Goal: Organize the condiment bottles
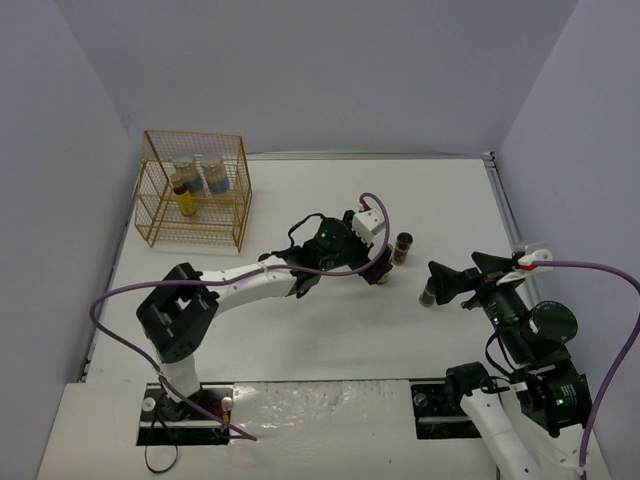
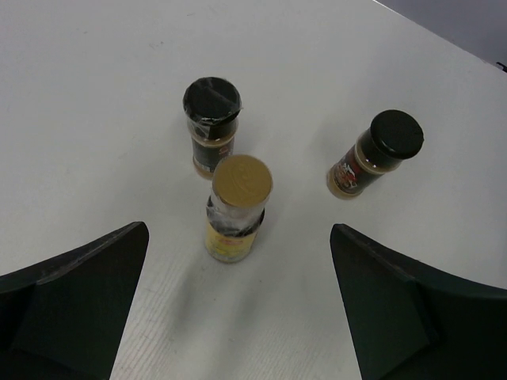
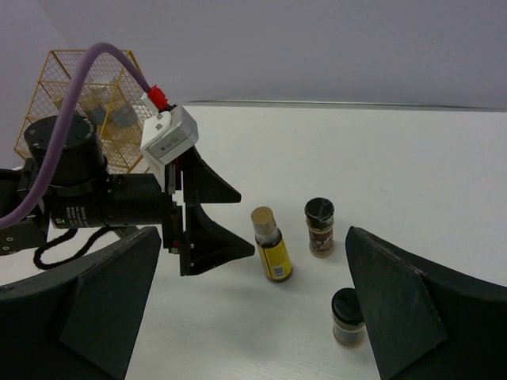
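A slim yellow-labelled bottle (image 2: pixel 236 214) with a tan cap stands upright just ahead of my open, empty left gripper (image 2: pixel 238 317), in line with the gap between its fingers. Two short dark black-lidded jars stand beyond it, one behind (image 2: pixel 211 127) and one to the right (image 2: pixel 375 155). In the right wrist view the yellow bottle (image 3: pixel 272 247) stands just right of the left gripper's fingertips (image 3: pixel 252 248), with the dark jars further right (image 3: pixel 320 227), one of them nearer (image 3: pixel 347 317). My right gripper (image 3: pixel 253 317) is open and empty, high above the table.
A gold wire rack (image 1: pixel 160 212) stands at the back left and holds two pale blue-labelled jars (image 1: pixel 214 178) and a yellow bottle (image 1: pixel 185 203). Grey walls close in the table on three sides. The left arm stretches across the middle of the table.
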Motion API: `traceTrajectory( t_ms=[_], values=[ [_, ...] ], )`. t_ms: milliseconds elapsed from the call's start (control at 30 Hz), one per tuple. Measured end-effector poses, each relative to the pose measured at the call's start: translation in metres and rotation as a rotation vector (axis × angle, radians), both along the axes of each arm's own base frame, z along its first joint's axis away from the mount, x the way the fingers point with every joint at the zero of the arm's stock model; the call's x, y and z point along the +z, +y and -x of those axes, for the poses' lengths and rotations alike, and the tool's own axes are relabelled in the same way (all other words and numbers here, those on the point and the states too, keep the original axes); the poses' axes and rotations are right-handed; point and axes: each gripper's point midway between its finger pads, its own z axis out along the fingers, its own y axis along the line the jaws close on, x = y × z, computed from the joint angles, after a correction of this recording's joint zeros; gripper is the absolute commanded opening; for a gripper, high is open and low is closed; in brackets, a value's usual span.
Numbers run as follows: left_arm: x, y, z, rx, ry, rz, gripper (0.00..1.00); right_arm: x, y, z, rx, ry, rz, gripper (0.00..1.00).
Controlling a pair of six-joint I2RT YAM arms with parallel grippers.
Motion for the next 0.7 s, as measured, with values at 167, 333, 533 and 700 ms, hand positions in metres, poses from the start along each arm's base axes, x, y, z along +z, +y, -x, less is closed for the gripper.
traceTrajectory(
  t_ms=[167,333,533,700],
  values=[
    [-0.001,-0.012,-0.013,0.007,-0.027,0.000,0.90,0.002,-0.002,0.004,-0.007,-0.004,-0.004,1.00],
    [-0.008,-0.024,-0.026,0.011,-0.036,-0.014,0.80,0.000,-0.004,0.005,-0.019,0.005,-0.003,1.00],
    [-0.016,-0.030,-0.025,0.003,-0.036,-0.029,0.67,-0.004,-0.005,0.005,-0.023,0.020,0.001,1.00],
    [-0.017,-0.038,-0.023,-0.009,-0.042,-0.031,0.46,-0.005,-0.005,0.005,-0.024,0.022,0.001,1.00]
  ],
)
